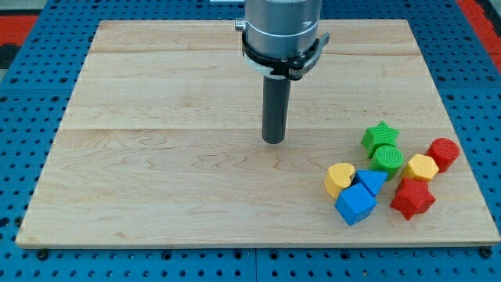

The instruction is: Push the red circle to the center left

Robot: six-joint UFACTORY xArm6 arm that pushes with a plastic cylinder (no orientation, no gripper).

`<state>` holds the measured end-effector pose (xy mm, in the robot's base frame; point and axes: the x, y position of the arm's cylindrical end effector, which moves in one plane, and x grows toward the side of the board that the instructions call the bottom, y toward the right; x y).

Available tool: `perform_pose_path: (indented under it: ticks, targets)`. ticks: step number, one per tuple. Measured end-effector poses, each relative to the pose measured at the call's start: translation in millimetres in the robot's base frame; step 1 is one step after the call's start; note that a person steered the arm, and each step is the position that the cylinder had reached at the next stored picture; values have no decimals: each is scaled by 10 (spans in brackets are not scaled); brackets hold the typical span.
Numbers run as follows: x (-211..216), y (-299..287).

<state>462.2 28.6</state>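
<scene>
The red circle (444, 153) lies at the view's right edge of the wooden board (156, 157), at the right end of a cluster of blocks. My tip (273, 141) rests on the board near its middle, well to the left of the red circle and apart from every block. Between them lie the green star (380, 135) and the green circle (387, 159).
The cluster also holds a yellow hexagon (421, 167), a red star (412, 197), a yellow heart (339, 178), a blue triangle (370, 181) and a blue cube (355, 204). The board sits on a blue pegboard (31, 94).
</scene>
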Motion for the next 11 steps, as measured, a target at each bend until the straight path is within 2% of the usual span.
perform_pose_path:
  ticks: [1,2,3,4,5,6,9,10,11]
  targets:
    - [-48,11]
    - [-567,211]
    - [-624,1193]
    - [-385,2494]
    - [151,3162]
    - [344,3160]
    - [439,2882]
    - [521,2990]
    - [592,2599]
